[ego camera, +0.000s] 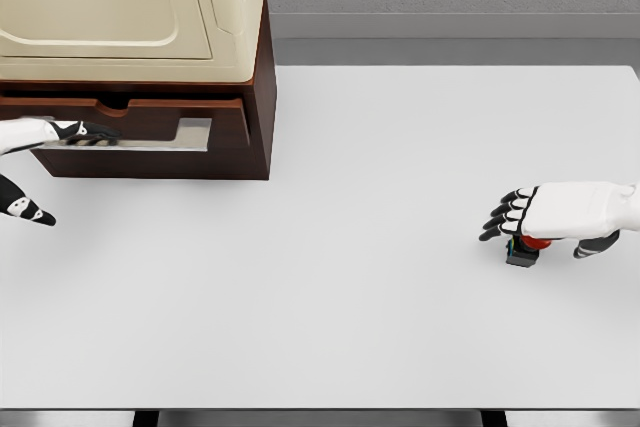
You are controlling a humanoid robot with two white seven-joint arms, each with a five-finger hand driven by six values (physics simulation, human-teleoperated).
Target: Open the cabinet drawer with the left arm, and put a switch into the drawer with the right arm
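Note:
The cabinet [255,97] stands at the table's far left, a dark brown body under a cream top. Its drawer [190,107] shows a grey strip below the brown front. My left hand [55,162] comes in from the left edge, and its straight fingers [85,132] lie on that grey strip. The thumb is spread far below them. The switch [523,252], a small dark block with a red part, stands on the table at the right. My right hand [545,232] hovers just over it with fingers stretched leftward, covering most of it.
The white table [330,247] runs to a front edge near the bottom of the picture. A grey wall stands behind the table's far edge.

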